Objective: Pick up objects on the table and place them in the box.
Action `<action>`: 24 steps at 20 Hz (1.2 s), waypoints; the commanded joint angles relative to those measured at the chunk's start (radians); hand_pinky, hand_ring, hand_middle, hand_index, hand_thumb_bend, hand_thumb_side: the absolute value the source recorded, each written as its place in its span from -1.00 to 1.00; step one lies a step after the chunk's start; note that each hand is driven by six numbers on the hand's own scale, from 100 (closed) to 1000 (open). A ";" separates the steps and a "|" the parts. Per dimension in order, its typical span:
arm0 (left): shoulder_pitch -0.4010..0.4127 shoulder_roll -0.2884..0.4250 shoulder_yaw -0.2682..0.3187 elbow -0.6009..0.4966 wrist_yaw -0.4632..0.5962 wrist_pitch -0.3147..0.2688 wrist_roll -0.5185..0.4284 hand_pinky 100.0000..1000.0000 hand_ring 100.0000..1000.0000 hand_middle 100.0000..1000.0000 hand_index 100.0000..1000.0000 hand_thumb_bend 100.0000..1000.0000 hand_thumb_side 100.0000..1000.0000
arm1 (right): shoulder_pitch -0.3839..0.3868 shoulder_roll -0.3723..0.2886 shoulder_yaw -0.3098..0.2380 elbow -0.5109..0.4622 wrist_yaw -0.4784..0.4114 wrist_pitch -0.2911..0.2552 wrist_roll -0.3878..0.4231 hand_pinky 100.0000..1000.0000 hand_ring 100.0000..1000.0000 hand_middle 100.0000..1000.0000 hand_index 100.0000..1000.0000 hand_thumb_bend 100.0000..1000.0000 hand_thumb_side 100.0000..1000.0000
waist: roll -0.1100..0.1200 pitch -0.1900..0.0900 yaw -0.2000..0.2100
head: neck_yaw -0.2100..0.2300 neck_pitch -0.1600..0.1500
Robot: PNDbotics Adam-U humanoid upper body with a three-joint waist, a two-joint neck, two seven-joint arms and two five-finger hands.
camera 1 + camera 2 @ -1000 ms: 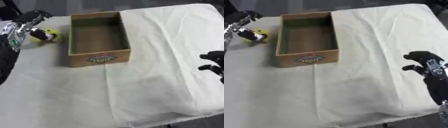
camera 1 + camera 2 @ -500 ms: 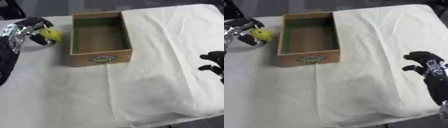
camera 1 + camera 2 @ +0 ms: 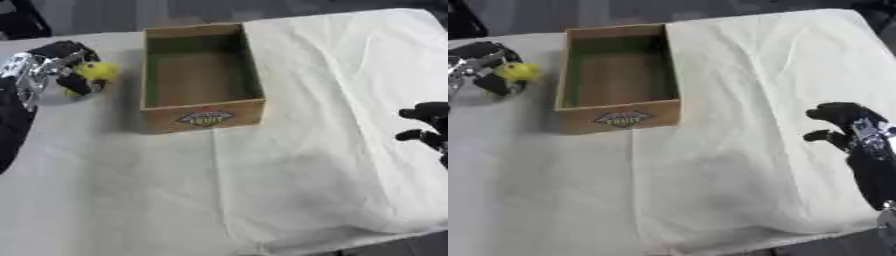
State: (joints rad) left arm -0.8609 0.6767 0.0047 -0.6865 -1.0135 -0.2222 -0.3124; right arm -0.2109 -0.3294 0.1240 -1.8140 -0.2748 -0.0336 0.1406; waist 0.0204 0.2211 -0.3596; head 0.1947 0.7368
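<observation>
The left hand (image 3: 61, 67) curls around a small round yellow object (image 3: 94, 71) beside the open brown cardboard box (image 3: 199, 75) (long axis running away from the camera). Only the right eye view shows the whole right hand (image 3: 846, 125), its fingers bent and holding nothing.

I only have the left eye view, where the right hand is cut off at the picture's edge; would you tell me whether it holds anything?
Observer: The right eye view shows the whole right hand. Its fingers are curled and it holds nothing.
Operator: Thank you. Where does its arm run from there?
Observer: The forearm shows only in part, going down from the hand to the lower right corner, over the white cloth.
Operator: Good. On my side the left hand is curled round the yellow object, left of the cardboard box.
</observation>
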 commanded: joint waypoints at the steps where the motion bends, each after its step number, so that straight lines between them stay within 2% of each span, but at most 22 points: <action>1: -0.009 0.035 0.010 -0.020 0.008 0.005 0.035 0.02 -0.36 -0.45 0.13 -1.00 -0.71 | -0.005 -0.009 -0.009 -0.019 0.006 -0.001 0.000 0.14 0.59 0.18 0.36 -1.00 0.36 | -0.005 -0.023 0.004 | -0.004 0.001; 5: -0.015 0.047 0.005 -0.061 0.058 -0.003 0.054 -0.01 -0.42 -0.53 0.06 -1.00 -0.72 | 0.000 -0.010 -0.010 -0.016 0.003 -0.001 -0.001 0.15 0.59 0.18 0.36 -1.00 0.35 | -0.008 -0.036 0.015 | -0.009 0.007; 12: -0.058 0.054 -0.040 -0.221 0.195 -0.047 0.025 0.02 -0.42 -0.53 0.06 -1.00 -0.73 | 0.011 -0.018 -0.012 -0.011 -0.004 0.000 -0.003 0.15 0.59 0.18 0.36 -1.00 0.34 | -0.008 -0.063 0.038 | -0.020 0.021; 17: -0.107 -0.016 -0.098 -0.312 0.249 -0.077 -0.011 0.04 -0.40 -0.52 0.07 -1.00 -0.73 | 0.011 -0.019 -0.007 -0.012 -0.011 0.001 0.003 0.15 0.59 0.18 0.36 -1.00 0.33 | -0.010 -0.073 0.027 | -0.006 0.025; 24: -0.137 -0.147 -0.152 -0.305 0.209 -0.094 -0.008 0.07 -0.37 -0.49 0.10 -1.00 -0.73 | -0.002 -0.010 0.005 -0.011 -0.014 0.005 0.015 0.15 0.59 0.18 0.36 -1.00 0.35 | -0.006 -0.063 -0.013 | 0.022 0.023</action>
State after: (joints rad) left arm -0.9697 0.5286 -0.1438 -0.9815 -0.7951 -0.3127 -0.3266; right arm -0.1993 -0.3294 0.1308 -1.8132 -0.2838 -0.0265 0.1508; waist 0.0173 0.1706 -0.3749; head 0.2103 0.7551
